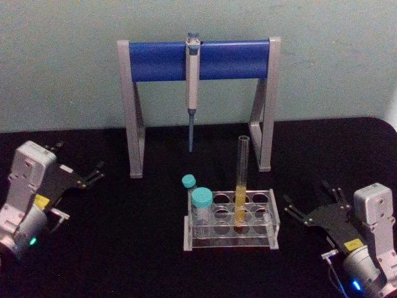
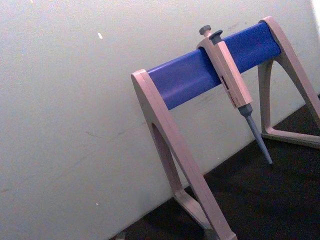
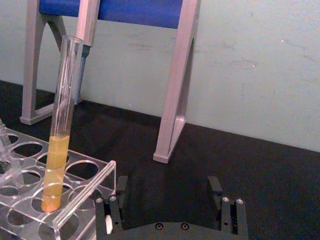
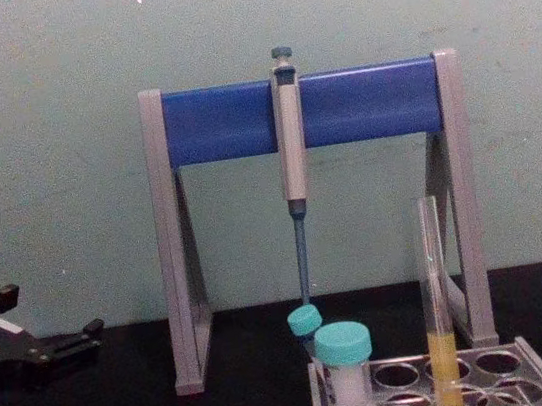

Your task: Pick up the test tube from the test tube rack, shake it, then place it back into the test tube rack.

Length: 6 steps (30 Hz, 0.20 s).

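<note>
Test tube (image 1: pixel 242 180) upright in test tube rack (image 1: pixel 231 239), between two open grippers.

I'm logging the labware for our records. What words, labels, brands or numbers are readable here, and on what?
None can be read.
Left gripper: a yellow sticker on its body, print too small to read.
Right gripper: a yellow sticker likewise, unreadable.
Pipette: a dark strip down its side, no legible figures.
Test tube, test tube rack and capped vials: no markings visible.

test tube (image 1: pixel 242 180) upright, yellow liq | in clear test tube rack (image 1: pixel 271 239)
</note>
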Tool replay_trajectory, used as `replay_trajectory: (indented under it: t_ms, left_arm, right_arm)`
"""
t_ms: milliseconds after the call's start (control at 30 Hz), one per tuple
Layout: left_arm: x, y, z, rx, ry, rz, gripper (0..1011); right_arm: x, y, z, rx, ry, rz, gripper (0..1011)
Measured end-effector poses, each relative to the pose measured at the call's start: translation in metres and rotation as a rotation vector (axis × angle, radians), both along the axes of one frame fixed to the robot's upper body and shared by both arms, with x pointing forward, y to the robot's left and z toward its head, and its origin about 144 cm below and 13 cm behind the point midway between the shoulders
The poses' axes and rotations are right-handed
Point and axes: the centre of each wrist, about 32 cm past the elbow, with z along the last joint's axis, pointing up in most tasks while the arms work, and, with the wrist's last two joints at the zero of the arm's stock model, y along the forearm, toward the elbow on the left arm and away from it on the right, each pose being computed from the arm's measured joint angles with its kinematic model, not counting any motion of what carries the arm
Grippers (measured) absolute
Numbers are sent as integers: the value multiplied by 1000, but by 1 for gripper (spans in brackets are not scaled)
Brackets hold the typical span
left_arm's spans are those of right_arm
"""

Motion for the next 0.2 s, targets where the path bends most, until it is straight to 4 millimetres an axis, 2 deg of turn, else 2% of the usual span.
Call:
replay_trajectory:
  t_ms: [200]
  left_arm:
    - [0,0,0,0,0,0,1010]
  right_arm:
    - [0,0,0,0,0,0,1000]
